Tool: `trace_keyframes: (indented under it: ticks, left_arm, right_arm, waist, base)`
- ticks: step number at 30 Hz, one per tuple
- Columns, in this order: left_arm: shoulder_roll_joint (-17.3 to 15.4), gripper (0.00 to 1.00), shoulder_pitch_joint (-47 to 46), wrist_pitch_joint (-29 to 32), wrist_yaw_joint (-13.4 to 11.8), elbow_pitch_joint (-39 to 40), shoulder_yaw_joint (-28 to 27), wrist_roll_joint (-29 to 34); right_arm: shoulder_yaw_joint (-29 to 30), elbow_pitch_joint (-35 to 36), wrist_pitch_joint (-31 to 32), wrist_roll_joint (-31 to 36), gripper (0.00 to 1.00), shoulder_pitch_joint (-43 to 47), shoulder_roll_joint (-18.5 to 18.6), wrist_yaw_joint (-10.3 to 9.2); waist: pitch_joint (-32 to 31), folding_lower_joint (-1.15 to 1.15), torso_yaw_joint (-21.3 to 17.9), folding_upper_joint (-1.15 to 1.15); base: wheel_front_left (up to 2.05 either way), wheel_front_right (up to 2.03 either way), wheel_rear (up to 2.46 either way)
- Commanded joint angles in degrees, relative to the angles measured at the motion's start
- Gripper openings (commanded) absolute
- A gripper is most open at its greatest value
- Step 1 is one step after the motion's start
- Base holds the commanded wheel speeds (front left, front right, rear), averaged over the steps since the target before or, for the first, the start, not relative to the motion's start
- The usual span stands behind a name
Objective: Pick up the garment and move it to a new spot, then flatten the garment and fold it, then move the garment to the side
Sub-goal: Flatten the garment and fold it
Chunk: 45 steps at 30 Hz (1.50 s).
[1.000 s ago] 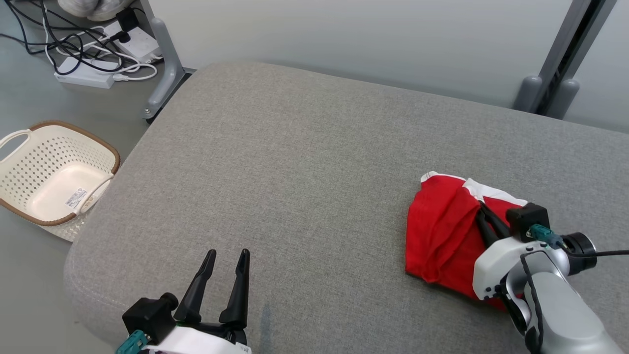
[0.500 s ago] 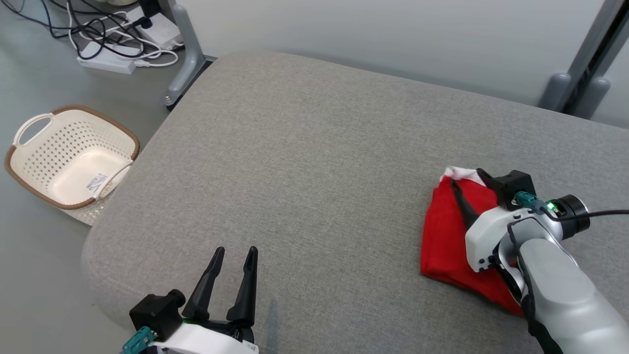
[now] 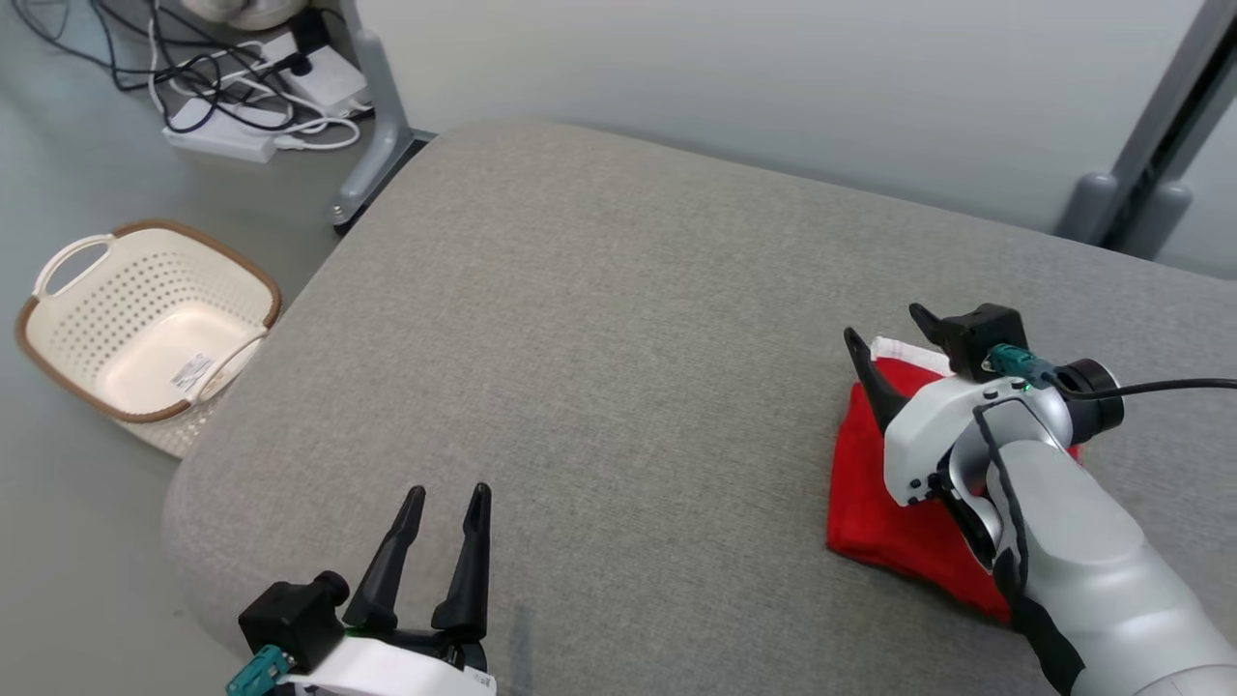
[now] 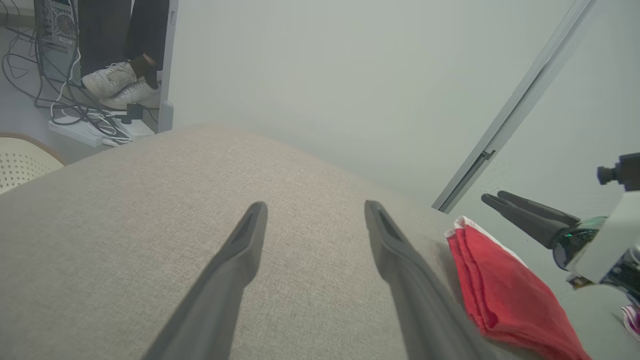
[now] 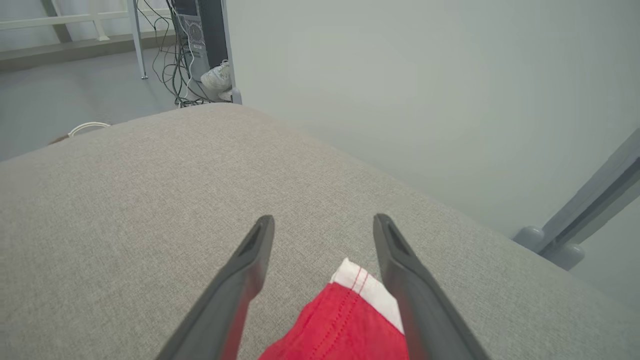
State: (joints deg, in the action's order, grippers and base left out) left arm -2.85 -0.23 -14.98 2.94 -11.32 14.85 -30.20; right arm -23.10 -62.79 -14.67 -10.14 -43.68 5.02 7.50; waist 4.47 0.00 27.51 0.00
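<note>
R hand [image 3: 881, 324] has just let go. A sec ago its fingers were pinched together down on the red cloth. Half a sec ago they were partway apart, and now they're spread wide w/ nothing between them. In the head view the tips sit at centre right, raised off the far edge of the red garment [image 3: 860, 483]. R wrist view agrees: R hand [image 5: 324, 220] is splayed, and the garment's white-banded corner [image 5: 345, 315] lies at bottom centre, below and between the fingers. I can't see any contact there.

The garment is a compact folded bundle lying flat on the grey fabric cushion [image 3: 599, 319], right of centre in the head view and partly hidden under your R forearm. In the L wrist view it's at lower right [image 4: 500, 290], w/ layered edges stacked fairly neatly.

L hand [image 3: 447, 493] is at lower left, fingers apart and empty, same as a sec ago. It's well apart from the garment.

Note the whole head view has shifted. The basket [image 3: 106, 290] at mid left and the cables at upper left sit differently, but that's the camera moving, not the things.

What it means for you: the fold looks done and the bundle is still lying where it was folded. I'd judge this as the release ending the fold, with the move to the side still to come. Back the R arm straight up and away so the tips don't snag the white band and undo the fold.
</note>
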Motion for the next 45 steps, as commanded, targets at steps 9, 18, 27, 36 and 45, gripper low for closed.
trace_keyframes:
  ticks: [9,18,27,36,45]
  left_arm:
    - [-0.2,1.0,-1.1,-0.1,-0.3,3.3,-3.7,1.1]
    - [-0.2,1.0,-0.3,-0.1,0.3,4.8,-8.3,1.7]
    - [-0.2,1.0,0.7,-0.1,1.1,4.8,-10.4,3.4]
    - [-0.2,1.0,2.3,-0.1,1.3,4.4,-9.1,4.0]
    - [-0.2,1.0,2.4,-0.1,1.3,4.2,-8.4,4.4]
  right_arm:
    - [4.5,14.6,-0.5,-4.5,1.0,7.2,3.7,-0.03]
    - [13.7,31.1,-0.5,-0.9,1.0,19.7,5.0,-0.03]
    - [21.3,42.3,-0.5,1.4,1.0,30.0,2.2,-0.03]
    - [24.5,45.5,-0.5,2.7,1.0,35.4,-0.1,-0.03]
    - [24.7,45.3,-0.5,3.3,1.0,35.3,-0.7,-0.03]
  waist:
    - [-2.7,0.0,-8.6,0.0]
    - [-4.1,0.0,-17.3,0.0]
    - [-4.8,0.0,-22.0,0.0]
    - [-5.3,0.0,-22.8,0.0]
    - [-5.2,0.0,-22.1,0.0]
  base:
    - [0.0,0.0,0.0]
    - [0.0,0.0,0.0]
    - [0.0,0.0,0.0]
    - [0.0,0.0,0.0]
    - [0.0,0.0,0.0]
